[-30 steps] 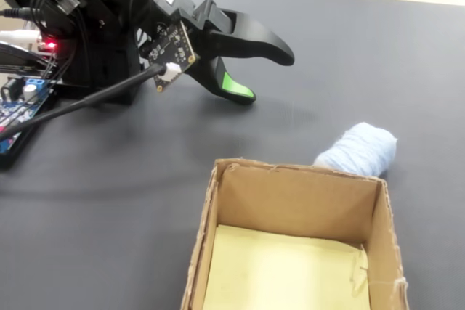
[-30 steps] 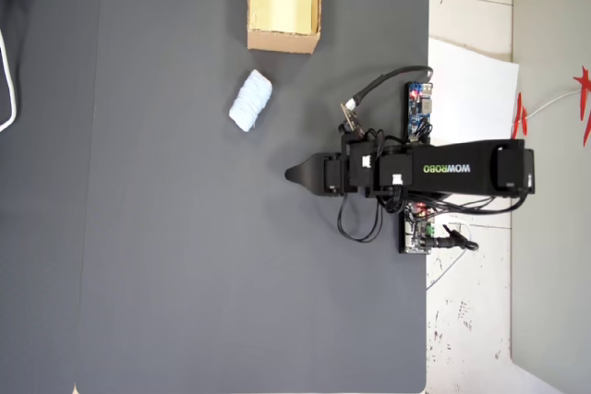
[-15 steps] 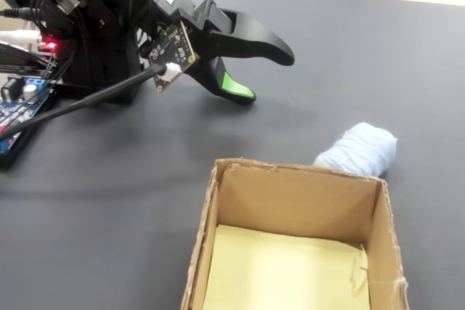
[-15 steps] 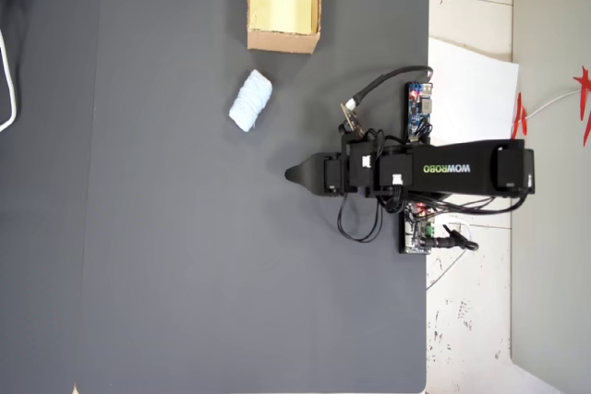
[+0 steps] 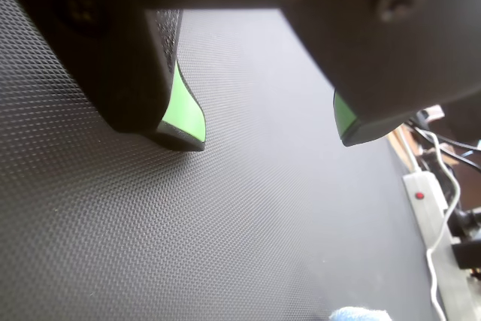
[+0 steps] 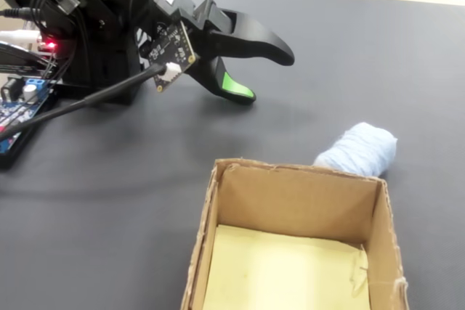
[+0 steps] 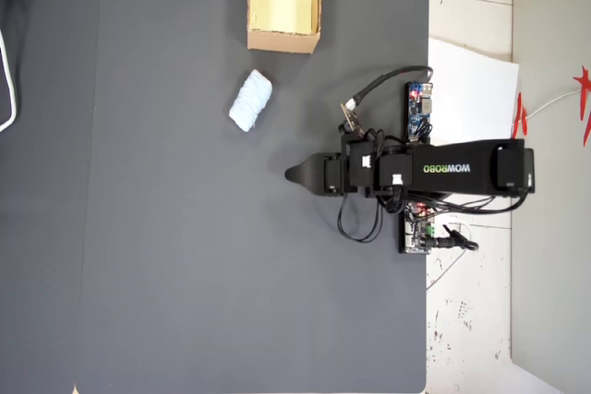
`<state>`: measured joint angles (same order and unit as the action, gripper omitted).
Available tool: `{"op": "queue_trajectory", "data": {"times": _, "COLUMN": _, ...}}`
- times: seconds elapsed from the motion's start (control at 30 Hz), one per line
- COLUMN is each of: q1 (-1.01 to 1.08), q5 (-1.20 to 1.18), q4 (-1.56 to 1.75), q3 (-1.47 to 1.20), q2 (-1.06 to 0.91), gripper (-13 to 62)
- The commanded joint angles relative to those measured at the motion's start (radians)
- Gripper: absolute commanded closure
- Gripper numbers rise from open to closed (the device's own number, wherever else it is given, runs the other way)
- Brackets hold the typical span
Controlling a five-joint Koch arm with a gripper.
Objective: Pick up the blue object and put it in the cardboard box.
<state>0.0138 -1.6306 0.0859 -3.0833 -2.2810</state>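
The blue object (image 7: 251,102) is lying on the dark surface (image 7: 185,256), free and untouched, just beside the outside of the cardboard box (image 7: 283,41) and not in it. In the fixed view it is sitting right behind the box's far wall, near the right corner; whether it is touching the cardboard is hard to tell. In the wrist view only a sliver of it is showing at the bottom edge.

The box is standing open, and its pale yellowish inside is showing nothing in it, so the delivery is not done.

The gripper (image 6: 265,75) is hanging over bare mat, well apart from the object, with its fingers (image 5: 188,114) spread and nothing between them; the green pads are facing each other across an open gap in the wrist view. In the overhead view the arm is reaching out from its base at the mat's right edge, its tip pointing left rather than toward the object.

Judging from this, no part of the task is complete: the approach, the grasp, the lift, the carry over the box wall and the release are all remaining.
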Motion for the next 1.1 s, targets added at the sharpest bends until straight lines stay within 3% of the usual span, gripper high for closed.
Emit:
{"op": "queue_trajectory", "data": {"times": 0.0, "q1": -0.003, "q5": -0.009, "q4": 0.081, "q3": -0.034, "q2": -0.083, "gripper": 15.5}}
{"op": "queue_trajectory", "data": {"times": 0.37, "q1": -0.034, "q5": 0.020, "q4": 0.183, "q3": 0.067, "q2": -0.067, "gripper": 15.6}}
{"op": "queue_trajectory", "data": {"times": 0.5, "q1": -0.026, "q5": 0.023, "q4": 0.181, "q3": 0.187, "q2": 0.023, "gripper": 15.5}}
{"op": "queue_trajectory", "data": {"times": 0.7, "q1": 0.026, "q5": 0.049, "q4": 0.031, "q3": 0.482, "q2": 0.233, "gripper": 15.6}}
{"op": "queue_trajectory", "data": {"times": 0.8, "q1": 0.101, "q5": 0.118, "q4": -0.229, "q3": 0.726, "q2": 0.364, "gripper": 15.6}}
{"op": "queue_trajectory", "data": {"times": 1.07, "q1": 0.199, "q5": 0.181, "q4": -0.480, "q3": 0.930, "q2": 0.517, "gripper": 15.6}}
